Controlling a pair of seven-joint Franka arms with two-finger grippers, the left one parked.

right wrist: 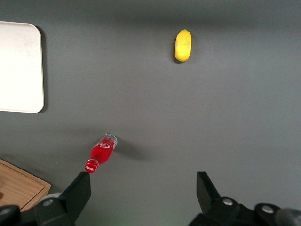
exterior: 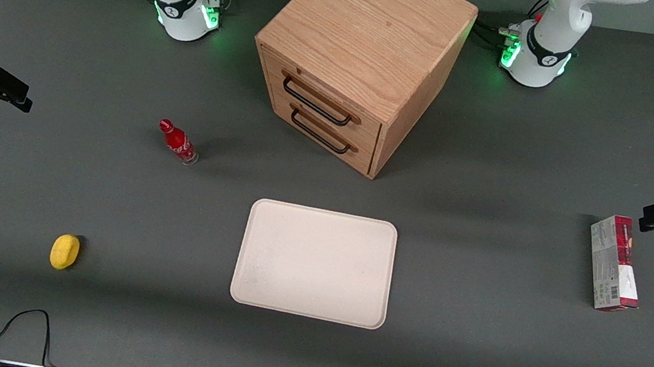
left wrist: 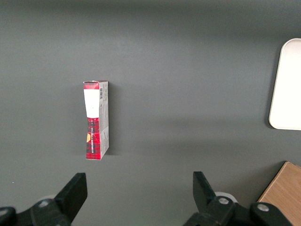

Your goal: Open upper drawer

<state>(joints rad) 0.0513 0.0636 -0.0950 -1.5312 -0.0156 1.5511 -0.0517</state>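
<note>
The light oak cabinet (exterior: 362,45) stands at the middle of the table, farther from the front camera than the tray. Its upper drawer (exterior: 322,99) is shut flush, with a thin dark wire bar handle (exterior: 316,101). The identical lower drawer (exterior: 323,132) beneath it is shut too. My right gripper (exterior: 19,95) hangs open and empty above the table at the working arm's end, well apart from the cabinet. In the right wrist view the gripper (right wrist: 143,188) looks down on the mat, with a corner of the cabinet (right wrist: 19,186) at the edge.
A red bottle (exterior: 178,143) lies on the mat between my gripper and the cabinet; it also shows in the right wrist view (right wrist: 101,153). A yellow lemon (exterior: 65,251) lies nearer the camera. A white tray (exterior: 314,263) lies in front of the drawers. A carton (exterior: 613,263) lies toward the parked arm's end.
</note>
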